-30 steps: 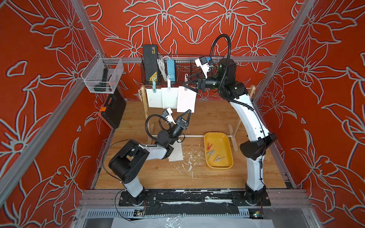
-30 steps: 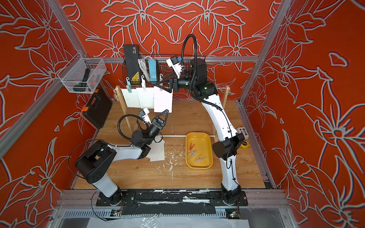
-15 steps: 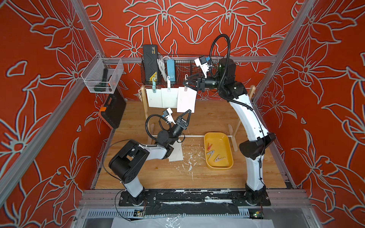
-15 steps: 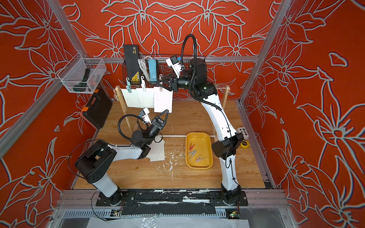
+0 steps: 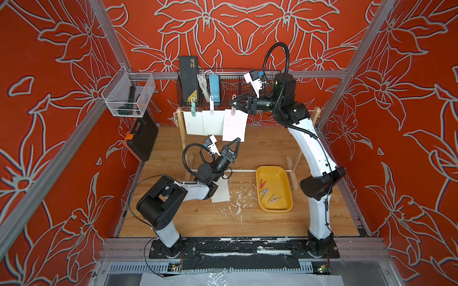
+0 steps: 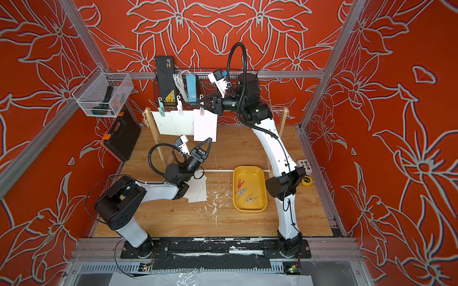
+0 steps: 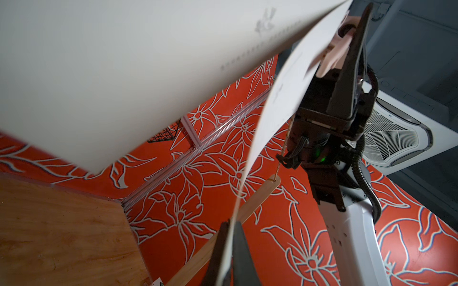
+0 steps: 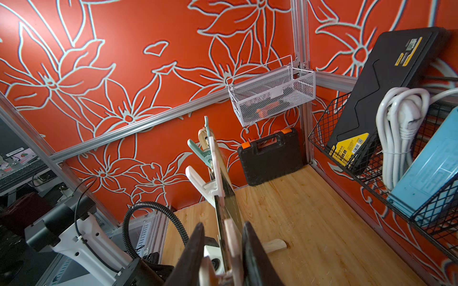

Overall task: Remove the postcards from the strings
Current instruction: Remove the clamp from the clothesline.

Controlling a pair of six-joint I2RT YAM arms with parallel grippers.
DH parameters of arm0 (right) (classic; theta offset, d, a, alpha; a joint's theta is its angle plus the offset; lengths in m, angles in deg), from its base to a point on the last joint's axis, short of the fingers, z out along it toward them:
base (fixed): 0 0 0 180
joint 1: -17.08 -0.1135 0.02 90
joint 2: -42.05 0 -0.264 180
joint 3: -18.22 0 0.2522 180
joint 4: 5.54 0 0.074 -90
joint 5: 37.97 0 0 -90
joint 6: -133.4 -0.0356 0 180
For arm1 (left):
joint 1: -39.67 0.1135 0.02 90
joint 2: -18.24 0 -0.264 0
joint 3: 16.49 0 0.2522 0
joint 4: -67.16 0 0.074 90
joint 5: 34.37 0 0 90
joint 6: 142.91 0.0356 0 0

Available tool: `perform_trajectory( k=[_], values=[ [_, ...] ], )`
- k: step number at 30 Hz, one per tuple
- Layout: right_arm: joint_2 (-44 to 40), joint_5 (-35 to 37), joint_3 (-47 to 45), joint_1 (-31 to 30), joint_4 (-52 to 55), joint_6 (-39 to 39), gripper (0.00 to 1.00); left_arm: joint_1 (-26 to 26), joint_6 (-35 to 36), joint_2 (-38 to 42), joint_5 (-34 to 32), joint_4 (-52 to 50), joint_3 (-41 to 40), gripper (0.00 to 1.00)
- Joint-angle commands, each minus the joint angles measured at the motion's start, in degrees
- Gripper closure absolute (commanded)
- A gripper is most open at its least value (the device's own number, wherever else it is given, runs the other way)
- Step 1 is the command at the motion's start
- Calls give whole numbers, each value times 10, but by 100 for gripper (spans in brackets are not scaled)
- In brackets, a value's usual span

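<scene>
Standing on a metal rail along the front edge of a wooden tabletop [image 5: 247, 222], two white robot arms work at a small wooden rack [image 5: 182, 128] with a thin twine [image 7: 282, 154] strung between the tops of its posts. The right arm [image 5: 312, 153] reaches high over the table to the twine. The left arm [image 5: 190, 190] lies low and angles upward.

Three white postcards hang side by side from the twine, toward the left post: an outer postcard [image 5: 195, 122], a middle postcard [image 5: 212, 122] and a tilted postcard [image 5: 234, 125] overlapping in front. Some loose postcards [image 5: 221, 192] lie flat on the table, partly under the left arm. Near them sits a yellow tray [image 5: 275, 178] holding three loose pegs [image 5: 264, 193].

The left gripper [image 5: 238, 140] is closed on the bottom edge of the tilted postcard, and the left wrist view shows the paper pinched between its fingers. The right gripper [image 5: 232, 102] is clamped around the pink peg [image 8: 231, 245] at the top of that same postcard. A teal peg [image 5: 193, 107] holds the outer postcard and a white peg [image 5: 211, 105] holds the middle one.
</scene>
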Motion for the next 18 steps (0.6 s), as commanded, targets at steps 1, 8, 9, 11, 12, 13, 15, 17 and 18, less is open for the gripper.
perform_trajectory(
  k=[1,8,9,11,12,13,15,17,18],
  values=[
    [2,6,18,-5,-14,2,74,1,-7,-9,11,129,8,100],
    [-1,23,29,-5,-19,4,74,-1,-11,-7,18,129,-3,100],
    [-1,29,32,-5,-17,5,75,0,-11,-7,19,129,-4,100],
    [-4,39,33,-5,-16,8,75,0,-11,-5,21,129,-7,100],
    [-5,43,33,-5,-17,10,75,0,-11,-5,23,130,-9,100],
    [-7,45,33,-5,-18,10,75,0,-11,-3,26,129,-11,100],
    [-9,49,33,-4,-19,11,75,-2,-10,-1,26,130,-16,100],
    [-10,53,35,-4,-19,11,75,-3,-8,0,28,130,-22,100],
    [-11,54,35,-4,-20,10,75,-3,-9,2,30,130,-23,100]
  ],
)
